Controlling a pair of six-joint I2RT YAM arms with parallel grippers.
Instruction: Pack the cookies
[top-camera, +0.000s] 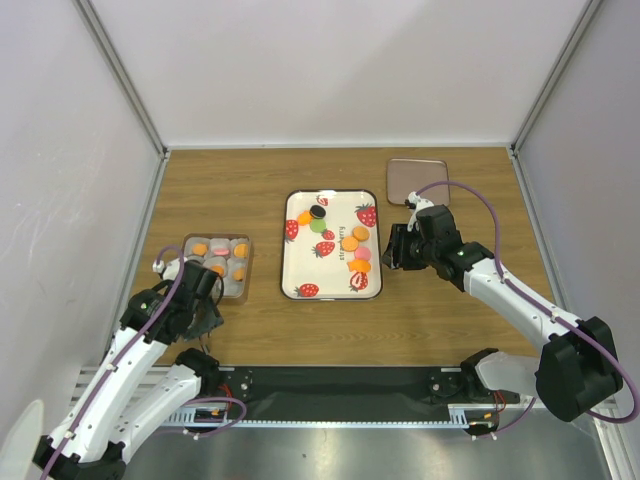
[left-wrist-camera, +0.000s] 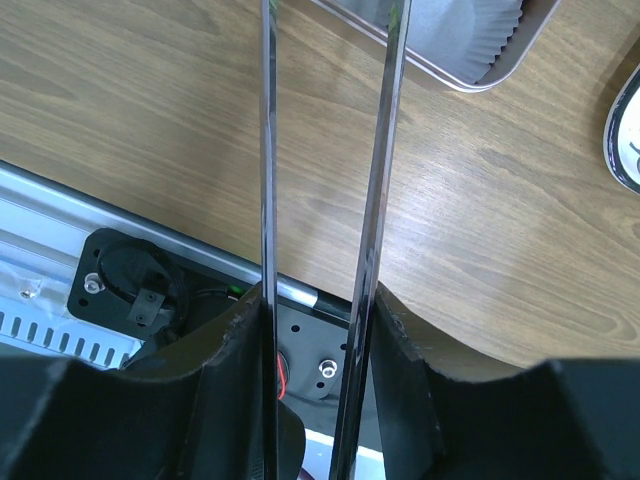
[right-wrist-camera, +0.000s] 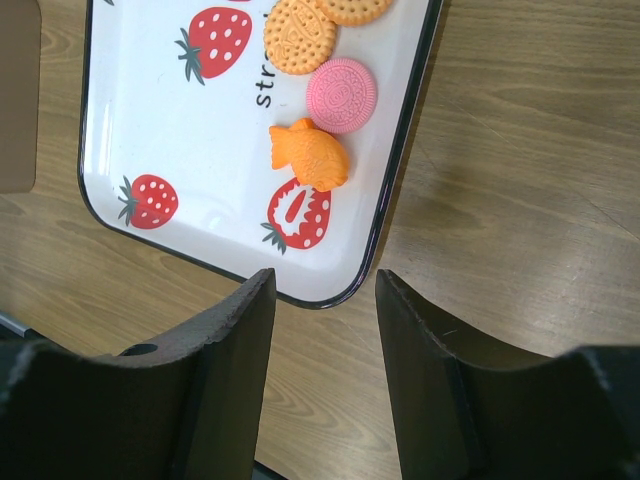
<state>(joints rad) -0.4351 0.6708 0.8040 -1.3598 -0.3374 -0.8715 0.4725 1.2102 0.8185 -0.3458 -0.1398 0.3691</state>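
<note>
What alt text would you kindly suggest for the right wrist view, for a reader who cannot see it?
The right gripper, open and empty, hovers over the corner of a white strawberry-print tray on a wooden table. Near that corner lie a fish-shaped orange cookie, a pink round cookie and two orange round cookies.

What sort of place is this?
Probably a robot test booth: two arms bolted along a wooden table, plain white walls around it, tongs in the left gripper, cookies on a tray.
</note>
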